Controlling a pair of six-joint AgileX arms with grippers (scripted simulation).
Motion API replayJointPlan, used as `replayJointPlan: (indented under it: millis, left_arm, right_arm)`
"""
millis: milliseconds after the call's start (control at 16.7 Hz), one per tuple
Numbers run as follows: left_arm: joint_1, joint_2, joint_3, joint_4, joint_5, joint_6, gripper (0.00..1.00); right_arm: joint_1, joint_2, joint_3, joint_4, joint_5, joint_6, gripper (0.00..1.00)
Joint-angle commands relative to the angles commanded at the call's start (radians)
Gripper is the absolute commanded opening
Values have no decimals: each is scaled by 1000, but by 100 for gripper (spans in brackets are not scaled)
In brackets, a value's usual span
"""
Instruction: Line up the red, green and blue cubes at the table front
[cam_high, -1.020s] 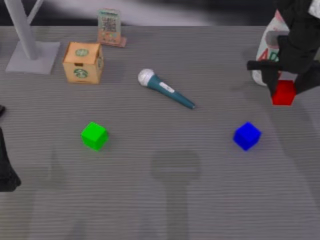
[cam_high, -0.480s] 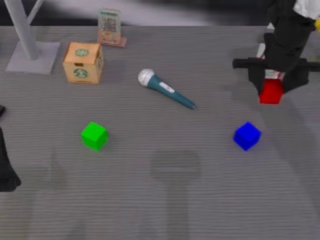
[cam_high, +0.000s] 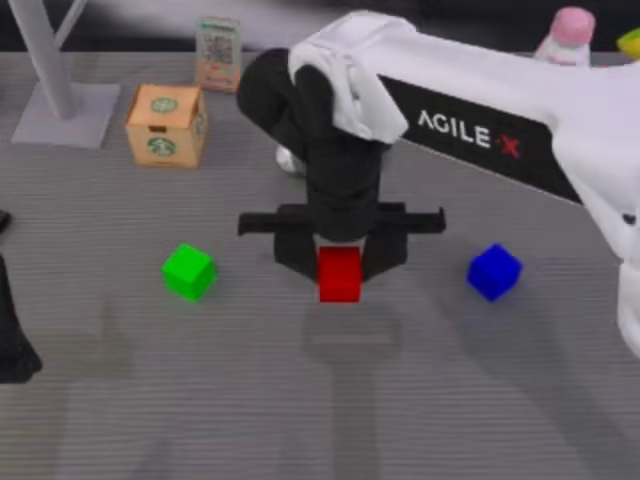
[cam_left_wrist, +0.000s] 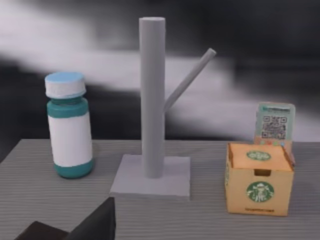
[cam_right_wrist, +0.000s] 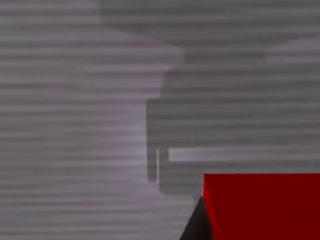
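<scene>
Top view shows the wide ribbed grey table (cam_high: 560, 400), then my right gripper (cam_high: 340, 262) clamped on the bright red cube (cam_high: 339, 274), carried aloft between the bright green cube (cam_high: 188, 271) and deep blue cube (cam_high: 494, 271). None looks placed in front yet; the left arm sits parked at the left edge.

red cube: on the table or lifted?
Lifted. The right gripper is shut on the red cube, and the right wrist view shows the shadow cast on the table apart from the cube.
</scene>
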Motion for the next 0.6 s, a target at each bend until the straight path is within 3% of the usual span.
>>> replayJointPlan:
  millis: [240,600]
  left_arm:
    - [0,0,0,0,0,0,100]
    - [0,0,0,0,0,0,100]
  right_arm:
    - [200,-20,3,-11,5,189,0]
    - [238,-25,2,-9,6,229,0]
